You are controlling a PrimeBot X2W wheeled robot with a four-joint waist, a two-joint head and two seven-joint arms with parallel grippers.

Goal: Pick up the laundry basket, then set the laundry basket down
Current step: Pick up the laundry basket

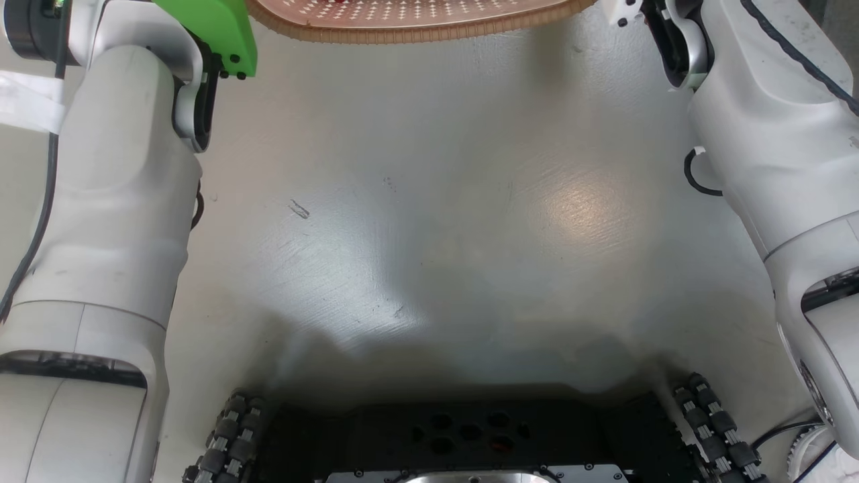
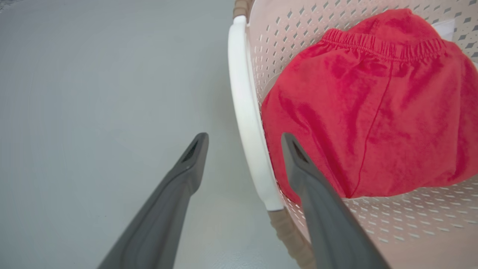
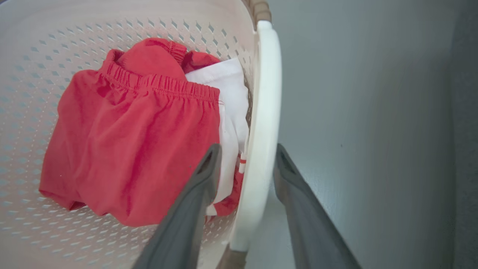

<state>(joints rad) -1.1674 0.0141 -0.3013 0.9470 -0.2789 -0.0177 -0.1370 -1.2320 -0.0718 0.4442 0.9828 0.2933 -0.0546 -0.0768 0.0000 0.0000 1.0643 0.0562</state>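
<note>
Straddling both handles of the laundry basket (image 1: 402,20), jaws released, nothing clamped.
My left gripper (image 2: 244,138): one finger outside over bare floor (image 1: 429,235), one inside above the red garment (image 2: 373,112), white handle (image 2: 242,93) between with gaps both sides. My right gripper (image 3: 248,149): likewise astride its handle, inner finger by a white cloth (image 3: 227,89). Basket is ahead of my base (image 1: 470,436), with open glossy grey floor between. Handles smooth and rounded, walls perforated cream, rim ribbed brown.
</note>
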